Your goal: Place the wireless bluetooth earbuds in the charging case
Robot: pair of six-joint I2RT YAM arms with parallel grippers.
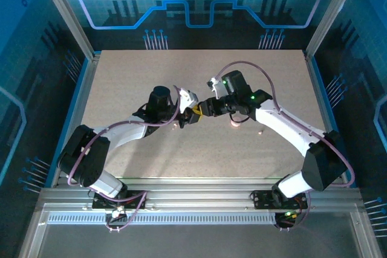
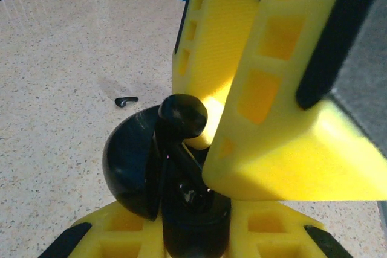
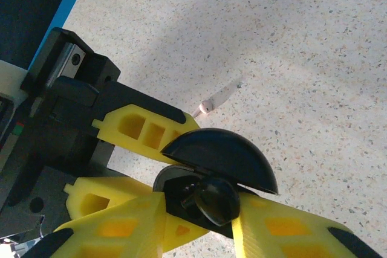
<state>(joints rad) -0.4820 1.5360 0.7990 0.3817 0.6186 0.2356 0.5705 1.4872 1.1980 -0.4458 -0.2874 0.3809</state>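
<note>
The black charging case (image 2: 130, 161), lid open, is clamped in the closed left gripper (image 2: 193, 234) above the middle of the table (image 2: 60, 40), with a black earbud (image 2: 183, 116) standing in it between the fingers of the right gripper (image 3: 208, 219), though I cannot tell if they pinch it, and a second earbud (image 2: 126, 100) lying beyond.

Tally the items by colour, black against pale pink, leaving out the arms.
Black: 3 (black open case, black earbud at the case, black earbud on the table)
Pale pink: 3 (pale pink round case, pale earbud, pale small piece, too small to identify)
Total: 6
</note>
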